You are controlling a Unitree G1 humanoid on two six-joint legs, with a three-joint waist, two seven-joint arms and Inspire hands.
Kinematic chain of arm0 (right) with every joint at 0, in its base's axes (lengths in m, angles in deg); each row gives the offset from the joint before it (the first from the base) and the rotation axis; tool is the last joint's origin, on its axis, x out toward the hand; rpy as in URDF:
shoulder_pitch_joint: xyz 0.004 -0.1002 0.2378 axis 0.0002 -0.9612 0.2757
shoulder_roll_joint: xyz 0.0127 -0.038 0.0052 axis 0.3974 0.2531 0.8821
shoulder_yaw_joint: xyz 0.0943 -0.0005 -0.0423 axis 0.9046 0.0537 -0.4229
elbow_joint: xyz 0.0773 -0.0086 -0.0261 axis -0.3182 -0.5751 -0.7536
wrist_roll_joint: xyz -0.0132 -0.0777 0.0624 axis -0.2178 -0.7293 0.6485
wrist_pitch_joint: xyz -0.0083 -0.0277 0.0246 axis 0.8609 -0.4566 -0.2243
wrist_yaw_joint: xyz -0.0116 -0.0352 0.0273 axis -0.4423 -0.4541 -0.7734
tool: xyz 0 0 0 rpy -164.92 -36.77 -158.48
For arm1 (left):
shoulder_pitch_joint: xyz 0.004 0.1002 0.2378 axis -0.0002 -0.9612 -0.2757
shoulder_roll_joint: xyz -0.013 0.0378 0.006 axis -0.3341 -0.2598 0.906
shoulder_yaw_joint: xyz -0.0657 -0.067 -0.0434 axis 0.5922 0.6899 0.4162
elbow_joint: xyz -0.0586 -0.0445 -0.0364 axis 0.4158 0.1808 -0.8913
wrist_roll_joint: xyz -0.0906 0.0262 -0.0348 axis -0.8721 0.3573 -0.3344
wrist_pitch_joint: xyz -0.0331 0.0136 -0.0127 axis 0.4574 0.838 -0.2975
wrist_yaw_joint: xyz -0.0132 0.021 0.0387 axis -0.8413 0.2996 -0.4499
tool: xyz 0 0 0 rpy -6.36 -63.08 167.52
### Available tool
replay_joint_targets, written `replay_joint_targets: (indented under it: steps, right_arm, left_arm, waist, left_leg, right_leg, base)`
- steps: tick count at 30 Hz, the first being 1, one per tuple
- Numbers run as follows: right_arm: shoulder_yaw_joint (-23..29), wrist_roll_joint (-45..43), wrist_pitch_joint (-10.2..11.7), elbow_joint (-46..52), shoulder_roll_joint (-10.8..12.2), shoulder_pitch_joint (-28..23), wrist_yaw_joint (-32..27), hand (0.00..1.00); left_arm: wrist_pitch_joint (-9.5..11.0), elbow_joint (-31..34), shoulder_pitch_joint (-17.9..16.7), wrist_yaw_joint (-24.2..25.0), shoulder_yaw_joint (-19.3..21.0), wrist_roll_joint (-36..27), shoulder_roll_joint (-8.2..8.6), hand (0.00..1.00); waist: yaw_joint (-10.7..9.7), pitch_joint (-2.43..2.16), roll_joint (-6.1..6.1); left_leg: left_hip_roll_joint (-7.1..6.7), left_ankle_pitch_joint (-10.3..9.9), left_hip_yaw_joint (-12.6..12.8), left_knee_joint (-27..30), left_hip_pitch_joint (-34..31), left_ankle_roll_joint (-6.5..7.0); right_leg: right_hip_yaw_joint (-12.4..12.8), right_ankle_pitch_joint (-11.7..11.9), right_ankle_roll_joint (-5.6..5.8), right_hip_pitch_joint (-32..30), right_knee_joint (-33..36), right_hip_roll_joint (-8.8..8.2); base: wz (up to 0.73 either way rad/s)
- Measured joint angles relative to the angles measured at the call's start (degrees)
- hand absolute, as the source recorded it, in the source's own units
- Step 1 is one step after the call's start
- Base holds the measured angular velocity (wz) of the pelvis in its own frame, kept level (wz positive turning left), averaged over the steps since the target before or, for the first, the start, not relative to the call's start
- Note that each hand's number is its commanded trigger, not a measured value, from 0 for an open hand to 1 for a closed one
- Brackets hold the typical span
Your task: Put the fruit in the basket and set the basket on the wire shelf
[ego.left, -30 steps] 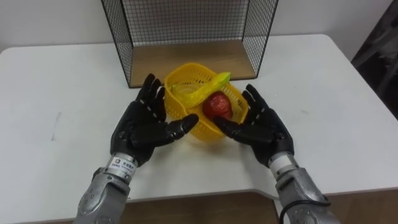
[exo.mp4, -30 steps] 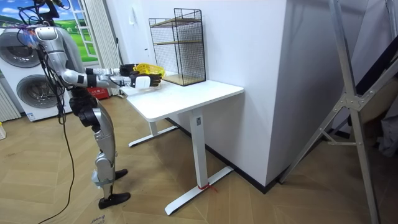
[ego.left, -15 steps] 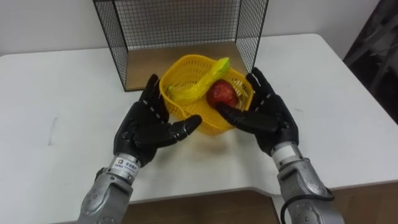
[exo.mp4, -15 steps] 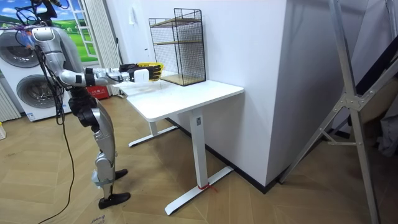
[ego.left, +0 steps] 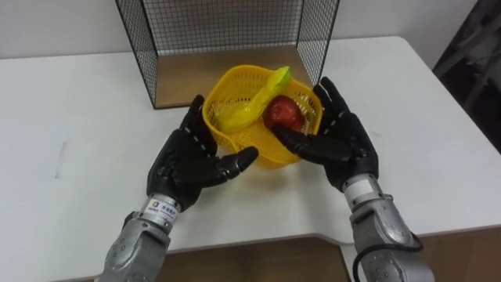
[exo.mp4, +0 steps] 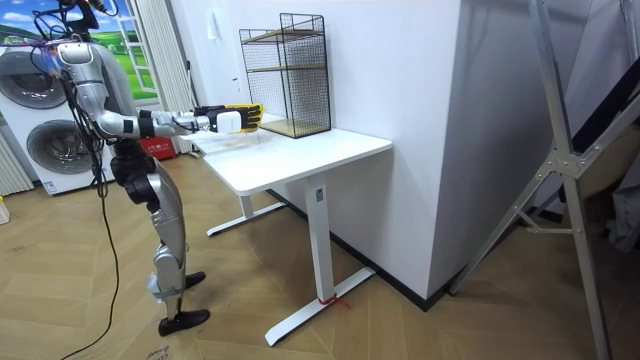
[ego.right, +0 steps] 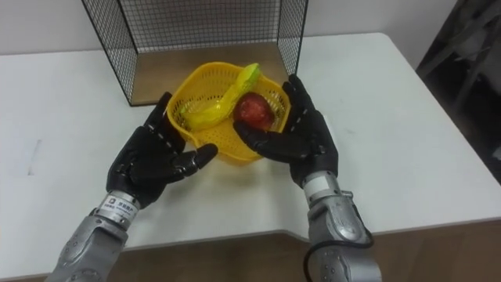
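A yellow plastic basket is pressed between my two black hands, just in front of the wire shelf. Inside it lie a yellow-green banana and a red apple. My left hand lies flat against the basket's left side with its thumb under the front wall. On the other side my right hand lies against the basket with its thumb over the rim by the apple, fingers straight. The basket looks lifted slightly off the white table. In the room view I stand at the table's end with both arms stretched forward towards the shelf.
The shelf's bottom level has a wooden floor and an open front right behind the basket; black wire walls close its sides. In the room view a wall runs behind the table and washing machines stand behind me.
Both hands still hold the basket between them, in front of the shelf's open front. The right hand has risen a little.
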Motion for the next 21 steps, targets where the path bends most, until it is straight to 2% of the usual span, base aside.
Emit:
replay_joint_targets:
  steps: [7, 10, 12, 14, 15, 17, 19, 21]
  right_arm:
    - [0.0, -0.01, 0.0, 0.01, 0.01, 0.03, 0.0, 0.0]
    - [0.01, -0.02, -0.01, 0.03, 0.08, 0.04, 0.05, 0.0]
    - [0.03, -0.02, -0.01, 0.28, 0.09, 0.04, 0.23, 0.0]
    - [0.03, -0.49, 0.01, 0.44, 0.18, 0.07, 0.58, 0.0]
    - [0.03, -0.43, 0.02, 0.44, 0.23, 0.03, 0.58, 0.0]
    - [-0.02, -0.1, 0.02, 0.43, 0.25, -0.03, 0.64, 0.0]
    - [-0.08, 1.78, 0.02, 0.42, 0.22, -0.06, 0.75, 0.0]
    - [-0.16, 2.0, 0.01, 0.37, 0.26, -0.05, 1.0, 0.0]
  left_arm:
    - [-0.22, -0.04, 0.0, -0.03, 0.09, -0.03, 0.0, 0.0]
    - [-0.22, -0.11, -0.02, -0.06, 0.15, 0.34, -0.02, 0.0]
    - [-0.24, -0.11, -0.01, -0.06, 0.34, 0.48, -0.15, 0.0]
    - [-0.23, -0.1, 0.01, -0.07, 0.35, 0.54, -0.23, 0.0]
    - [-0.24, -0.11, 0.0, -0.07, 0.36, 0.62, -0.25, 0.0]
    - [-0.31, -0.17, -0.01, -0.07, 0.73, 1.72, -0.42, 0.0]
    - [-0.32, -0.2, -0.01, -0.28, 0.7, 1.65, -0.55, 0.0]
    - [-0.36, -0.21, -0.01, -0.55, 0.78, 1.47, -0.53, 0.0]
  waist:
    - [0.09, 0.04, -0.28]
    - [0.18, 0.04, -0.27]
    - [0.66, 0.03, -0.28]
    - [1.5, 0.02, -0.18]
    - [1.72, 0.01, -0.19]
    - [2.96, -0.1, -0.45]
    - [3.05, -0.14, -0.35]
    - [3.61, -0.16, -0.07]
  left_leg:
    - [0.2, -0.04, 0.05, 0.29, -0.03, -0.06]
    - [1.02, -1.18, 0.12, 2.48, -0.53, -0.37]
    - [1.98, -2.82, 0.13, 5.57, -1.6, -0.69]
    - [3.8, -5.54, 0.02, 11.3, -3.38, -1.31]
    - [4.36, -6.21, -0.13, 12.69, -3.85, -1.48]
    - [5.95, -8.57, -0.32, 18.33, -5.3, -2.52]
    - [6.84, -8.75, -0.54, 22.25, -6.79, -2.82]
    - [7.69, -7.93, -0.53, 25.66, -7.81, -2.58]
  right_leg:
    - [-0.15, -0.01, 0.0, 0.07, 0.15, 0.1]
    - [-0.11, -0.34, -0.27, 0.03, 1.0, 0.53]
    - [-0.11, -1.62, -0.55, -1.01, 3.61, 0.9]
    - [-0.27, -3.86, -1.43, -2.02, 7.29, 1.75]
    - [-0.3, -4.61, -1.64, -2.53, 8.47, 2.02]
    - [-0.4, -8.2, -2.74, -4.38, 13.66, 2.45]
    - [-0.48, -10.01, -3.19, -4.77, 15.81, 2.9]
    - [-0.04, -10.96, -3.84, -4.75, 17.11, 3.2]
  base:
    - [0.0]
    - [-0.03]
    - [-0.09]
    - [-0.11]
    - [-0.08]
    - [-0.06]
    - [0.12]
    - [-0.06]
